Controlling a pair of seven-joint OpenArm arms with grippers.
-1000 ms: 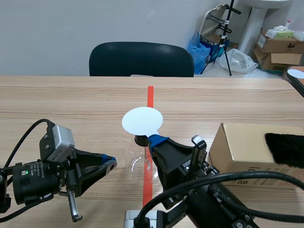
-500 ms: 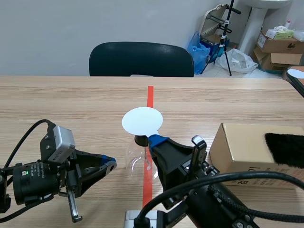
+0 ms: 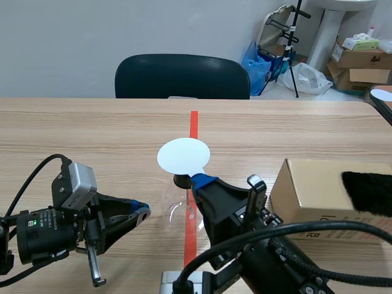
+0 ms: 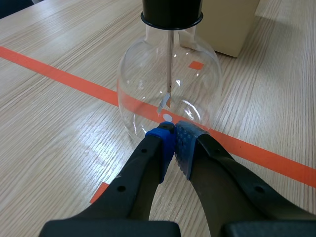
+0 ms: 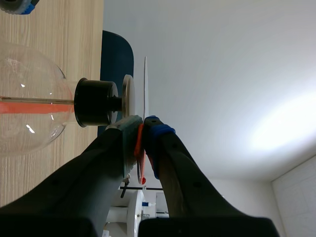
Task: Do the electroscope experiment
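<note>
The electroscope is a clear glass flask [image 4: 168, 94] with a black stopper [image 4: 172, 12] and a thin rod with foil leaves [image 4: 166, 100] inside. It stands on the red tape line mid-table [image 3: 176, 208]. My left gripper [image 4: 174, 140] is shut on nothing, its tips right at the flask's base. My right gripper [image 5: 140, 132] is shut on the orange-red handle [image 5: 140, 163] of a white disc [image 3: 184, 155]. The disc [image 5: 145, 84] hovers just above the electroscope's metal top plate [image 5: 128, 96] with a narrow gap.
A cardboard box [image 3: 318, 190] with a black furry cloth [image 3: 367, 191] on it sits to the right of the flask, close to my right arm. A dark chair [image 3: 182, 76] stands beyond the far table edge.
</note>
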